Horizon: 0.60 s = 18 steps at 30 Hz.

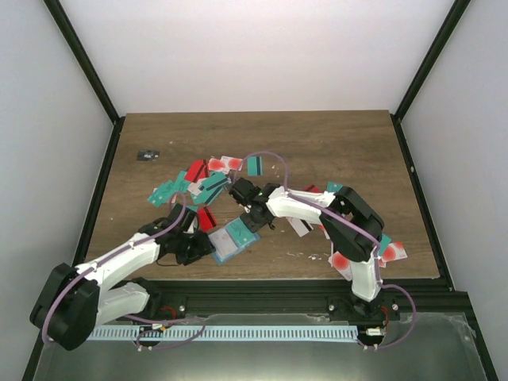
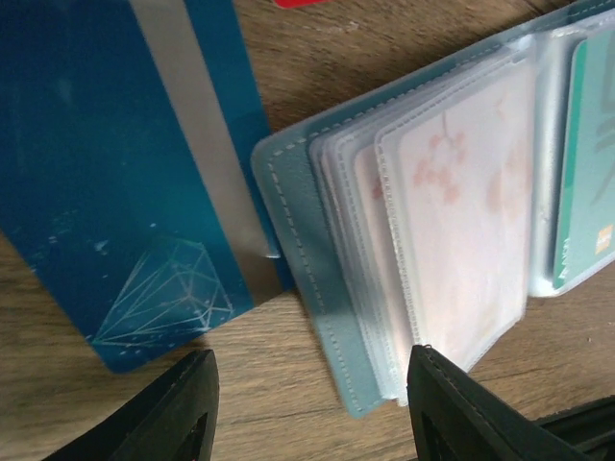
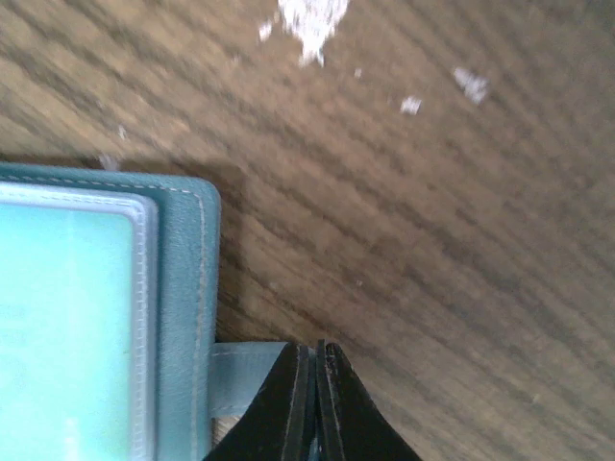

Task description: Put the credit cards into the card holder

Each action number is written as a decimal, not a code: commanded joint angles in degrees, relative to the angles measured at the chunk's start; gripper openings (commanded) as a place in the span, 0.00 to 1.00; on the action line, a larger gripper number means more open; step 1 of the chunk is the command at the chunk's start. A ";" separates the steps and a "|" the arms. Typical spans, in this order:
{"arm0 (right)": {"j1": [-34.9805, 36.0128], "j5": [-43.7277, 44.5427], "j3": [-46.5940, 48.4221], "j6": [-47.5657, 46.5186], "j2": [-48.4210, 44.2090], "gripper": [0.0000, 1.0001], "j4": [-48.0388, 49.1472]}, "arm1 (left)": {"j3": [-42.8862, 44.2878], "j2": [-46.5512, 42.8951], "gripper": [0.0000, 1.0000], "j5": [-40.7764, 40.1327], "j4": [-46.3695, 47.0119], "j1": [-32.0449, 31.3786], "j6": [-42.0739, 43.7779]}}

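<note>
The teal-blue card holder lies open near the table's front, with clear sleeves fanned out and a teal card in one. My left gripper is open at the holder's left side. In its wrist view the gripper straddles the holder's corner. A glossy blue card with a diamond drawing lies beside it. My right gripper is at the holder's far right edge. Its wrist view shows it shut on the holder's light-blue tab.
A pile of teal, red and white credit cards lies behind the holder. A red card lies close to it. More cards lie at the front right by the right arm. A small black object sits at the far left.
</note>
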 commanded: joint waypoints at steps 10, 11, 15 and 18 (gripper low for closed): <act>0.07 -5.03 -5.66 3.85 -3.22 0.01 0.79 | -4.33 3.89 0.56 4.45 13.55 1.49 -1.38; 0.00 -5.10 -5.74 3.95 -3.23 0.01 0.75 | -4.53 4.20 0.56 4.44 13.98 1.54 -1.39; 0.07 -5.67 -5.99 4.15 -3.36 0.01 0.71 | -5.01 5.56 0.57 4.49 15.43 1.65 -1.15; 0.07 -6.28 -6.21 4.29 -3.43 0.01 0.80 | -4.74 7.03 0.57 4.62 15.93 1.68 -0.90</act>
